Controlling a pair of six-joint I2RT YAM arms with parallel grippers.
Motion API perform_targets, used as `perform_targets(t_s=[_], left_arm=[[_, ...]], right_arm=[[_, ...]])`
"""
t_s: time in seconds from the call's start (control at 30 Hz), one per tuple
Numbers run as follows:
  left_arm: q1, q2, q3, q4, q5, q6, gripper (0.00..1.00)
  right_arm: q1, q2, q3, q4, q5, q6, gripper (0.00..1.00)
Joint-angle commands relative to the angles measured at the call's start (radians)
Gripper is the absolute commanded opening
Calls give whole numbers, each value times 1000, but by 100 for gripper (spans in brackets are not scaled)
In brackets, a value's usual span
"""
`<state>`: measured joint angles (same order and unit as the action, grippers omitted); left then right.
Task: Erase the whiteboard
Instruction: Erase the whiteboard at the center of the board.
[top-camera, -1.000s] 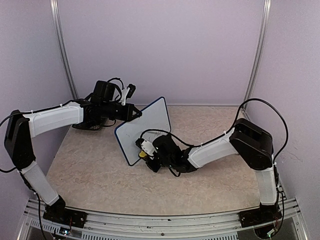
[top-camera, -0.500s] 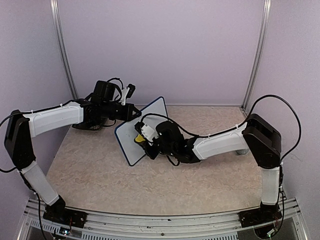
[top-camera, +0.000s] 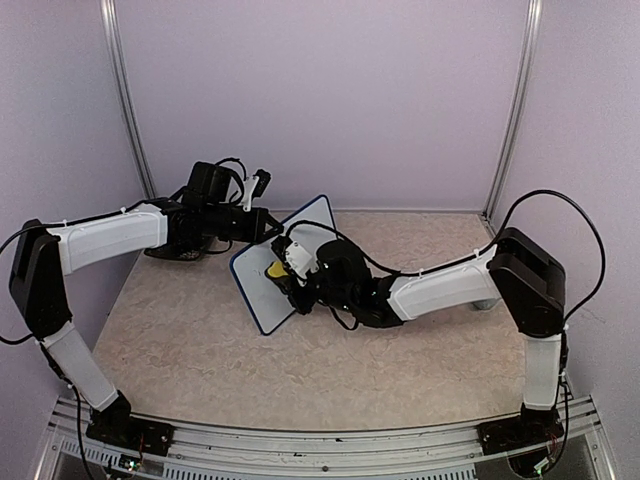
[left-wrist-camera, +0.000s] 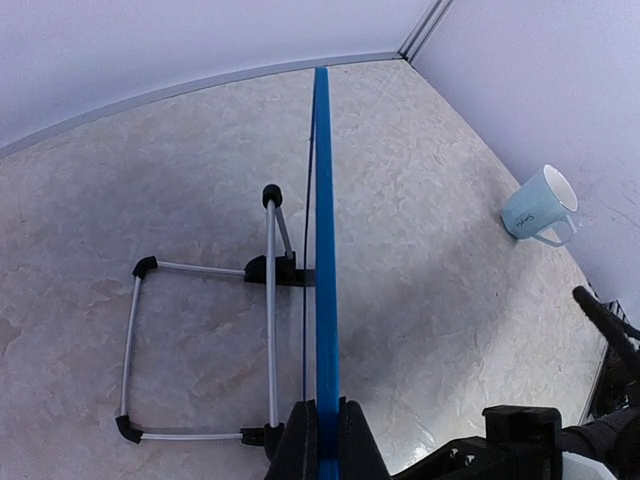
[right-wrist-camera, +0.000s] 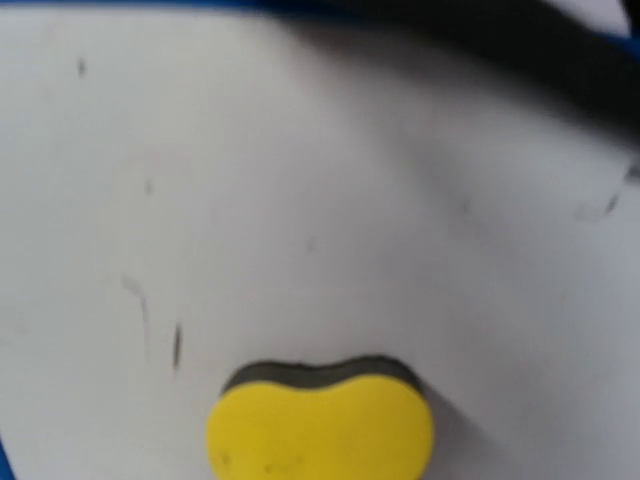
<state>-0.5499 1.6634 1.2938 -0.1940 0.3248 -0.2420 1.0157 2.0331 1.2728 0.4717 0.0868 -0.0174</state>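
— Where's the board?
— Propped on the table; left tool clamps its top edge.
— Right tool?
— Closed on the sponge, against the board's face. In the right wrist view, faint marks lie just left of the sponge.

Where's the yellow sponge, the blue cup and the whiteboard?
yellow sponge (right-wrist-camera: 320, 428): right wrist view, middle of its yellow face.
blue cup (left-wrist-camera: 533, 207): left wrist view, its outer side wall.
whiteboard (top-camera: 256, 292): top external view, bare white face.
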Motion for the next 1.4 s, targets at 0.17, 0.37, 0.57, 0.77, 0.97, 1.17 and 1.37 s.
perform_targets(t_s=[0.17,0.37,0.57,0.77,0.97,1.17,1.37], left_arm=[[-26,29,-15,-114,71,-23,0],[-27,28,-15,-113,70,-22,0],[-26,27,-15,-113,70,-23,0],[-25,26,-15,-113,68,-22,0],[-26,30,-14,-113,71,-24,0],[-25,32,-14,-112,67,-24,0],[-26,29,-15,-113,66,-24,0]], right_arm=[[11,81,-97,-19,-13,51,0],[12,109,-121,-7,-9,63,0],[12,108,-116,-9,-13,60,0],[12,101,-123,-7,-50,57,0],[9,61,-123,7,22,48,0],[-29,-24,-87,11,24,25,0],[-40,-45,-70,3,24,8,0]])
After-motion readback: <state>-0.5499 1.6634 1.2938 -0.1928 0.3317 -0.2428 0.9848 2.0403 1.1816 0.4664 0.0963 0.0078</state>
